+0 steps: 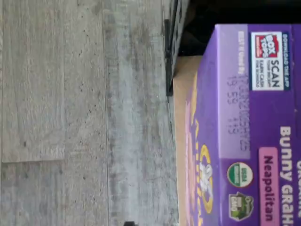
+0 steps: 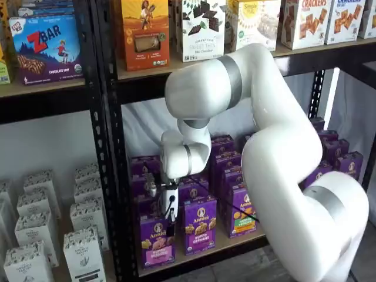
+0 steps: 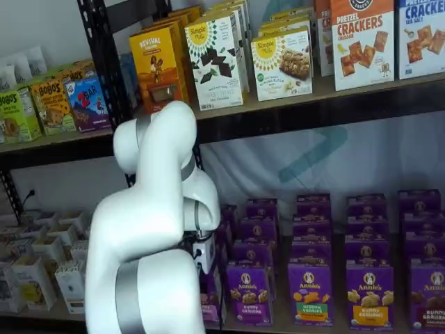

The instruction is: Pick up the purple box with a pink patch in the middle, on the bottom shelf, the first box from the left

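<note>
Here purple box point(image 2: 157, 242) upright on bottom shelf point(image 2: 235, 242), front row.

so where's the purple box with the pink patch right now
In a shelf view the small purple cardboard box with the pink patch stands at the front left end of the light wooden bottom shelf, directly below the arm's wrist.

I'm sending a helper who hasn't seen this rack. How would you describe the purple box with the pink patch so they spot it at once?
Find the black metal rack and look at its bottom shelf, filled with purple Annie's boxes. The purple box stands in the front row at the left end, just below the white gripper. Its lower front is pink; the neighbour on its right shows tan snacks instead.
</note>
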Controlling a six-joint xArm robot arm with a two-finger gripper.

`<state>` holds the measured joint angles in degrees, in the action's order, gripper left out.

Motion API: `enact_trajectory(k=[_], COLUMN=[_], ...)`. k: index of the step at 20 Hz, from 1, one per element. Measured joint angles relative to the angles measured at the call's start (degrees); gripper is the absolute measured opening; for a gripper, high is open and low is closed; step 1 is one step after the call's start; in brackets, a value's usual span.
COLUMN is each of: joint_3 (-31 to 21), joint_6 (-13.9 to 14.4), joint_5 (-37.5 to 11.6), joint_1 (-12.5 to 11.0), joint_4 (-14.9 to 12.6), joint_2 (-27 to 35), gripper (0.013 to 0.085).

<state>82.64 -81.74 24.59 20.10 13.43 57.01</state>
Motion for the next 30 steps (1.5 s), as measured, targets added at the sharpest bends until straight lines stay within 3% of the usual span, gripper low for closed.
enact_trajectory(k=[6,10,18,24,30], joint_3=[0.1,0.3,0.5,0.7,0.9], joint_6=[-0.2,0.4,-0.7,0.0,0.0], joint_5=[0.1,0.7,-0.4,-1.3,-2.2], joint_1=[-0.2,-0.4,0.0,0.5,0.7], joint_4=[-0.1,-0.9,0.8,0.5,0.7], joint_2=[0.2,0.2,0.6,1.1,1.6], gripper=[0.0650,0.0650,0.0650,0.0650,0.0530])
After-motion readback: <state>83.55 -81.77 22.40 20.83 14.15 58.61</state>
